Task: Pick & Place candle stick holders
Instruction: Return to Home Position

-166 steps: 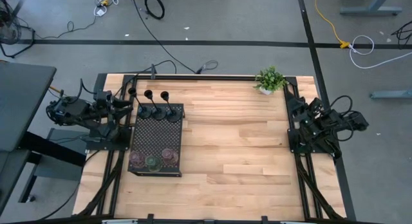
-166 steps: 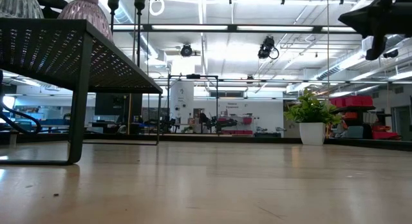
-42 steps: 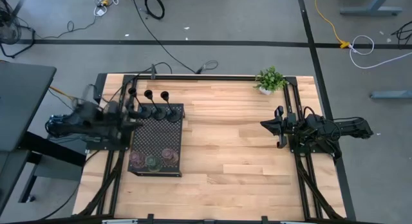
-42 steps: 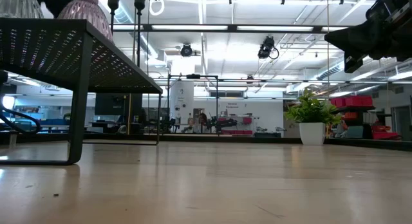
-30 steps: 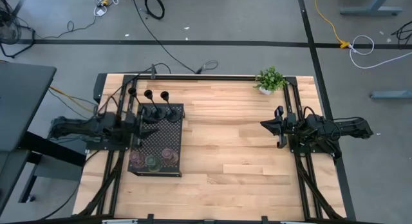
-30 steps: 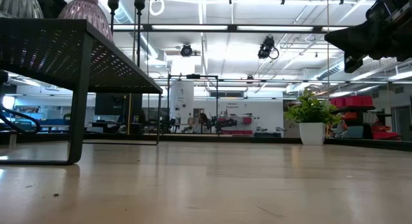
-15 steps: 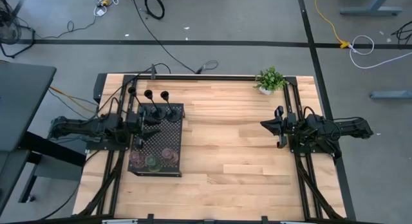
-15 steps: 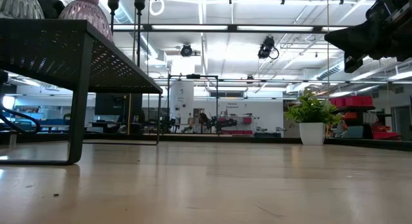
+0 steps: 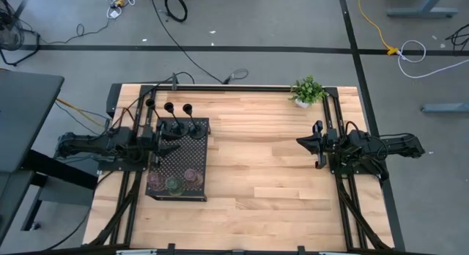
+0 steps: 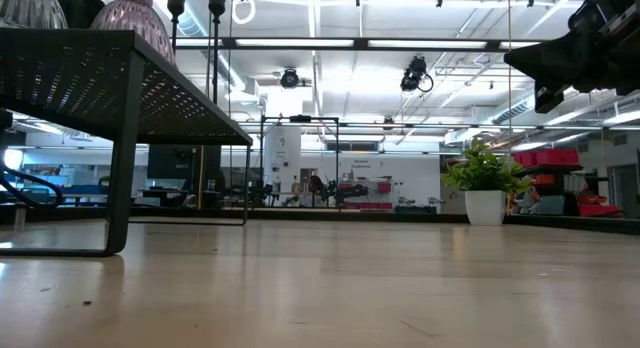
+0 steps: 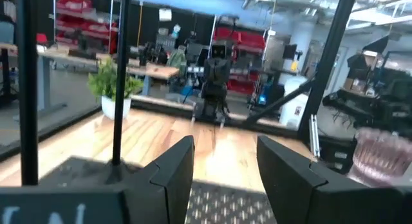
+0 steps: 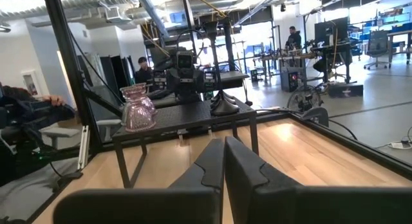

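At the desk's left, the left gripper (image 9: 167,136), fingers apart and empty, hovers over the black perforated metal shelf (image 9: 183,158). The shelf carries the tall black metal candle stick holders (image 9: 168,108) at its far end and the squat glass candle holders (image 9: 174,182) at its near end. It should back out level, clear of those stems. The right gripper (image 9: 306,143), fingers together, waits at the right.

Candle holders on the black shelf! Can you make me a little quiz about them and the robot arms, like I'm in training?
1. How many tall black candle holders stand on the black shelf?
2. True or false: the left gripper, by the shelf, is open, the right gripper is shut, and neither holds anything.
3. Where is the potted plant? A) on the shelf B) at the far edge of the table, on the right arm's side C) on the floor
Key: 1) three 2) true 3) B
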Motion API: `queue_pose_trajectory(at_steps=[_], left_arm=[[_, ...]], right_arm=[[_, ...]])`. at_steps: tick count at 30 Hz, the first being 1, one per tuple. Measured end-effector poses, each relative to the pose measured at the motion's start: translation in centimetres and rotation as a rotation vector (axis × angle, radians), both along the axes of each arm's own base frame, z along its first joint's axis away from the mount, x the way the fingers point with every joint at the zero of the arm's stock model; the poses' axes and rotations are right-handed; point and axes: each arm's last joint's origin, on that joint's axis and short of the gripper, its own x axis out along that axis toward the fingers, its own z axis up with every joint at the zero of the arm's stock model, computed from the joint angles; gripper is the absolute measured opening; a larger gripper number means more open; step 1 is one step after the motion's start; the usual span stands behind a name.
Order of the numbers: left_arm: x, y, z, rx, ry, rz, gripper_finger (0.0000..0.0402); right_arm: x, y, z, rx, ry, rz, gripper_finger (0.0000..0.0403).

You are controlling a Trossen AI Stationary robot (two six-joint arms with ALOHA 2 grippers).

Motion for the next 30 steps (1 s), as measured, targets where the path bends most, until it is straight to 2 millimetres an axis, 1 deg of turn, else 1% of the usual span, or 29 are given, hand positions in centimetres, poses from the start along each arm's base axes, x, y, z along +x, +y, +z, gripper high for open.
queue_pose_trajectory(at_steps=[6,9,15,30], left_arm=[[0.06,0.08,-0.93,0.021,0.099,0.027,0.0172],[0.07,0.16,-0.91,0.006,0.098,0.054,0.0172],[0.07,0.16,-0.90,-0.065,0.089,0.051,0.0172],[0.07,0.17,-0.91,-0.066,0.090,0.052,0.0172]], right_arm=[[0.00,0.00,0.00,0.000,0.000,0.000,0.0013],[0.00,0.00,0.00,0.000,0.000,0.000,0.0013],[0.00,0.00,0.00,0.000,0.000,0.000,0.0013],[0.00,0.00,0.00,0.000,0.000,0.000,0.0013]])
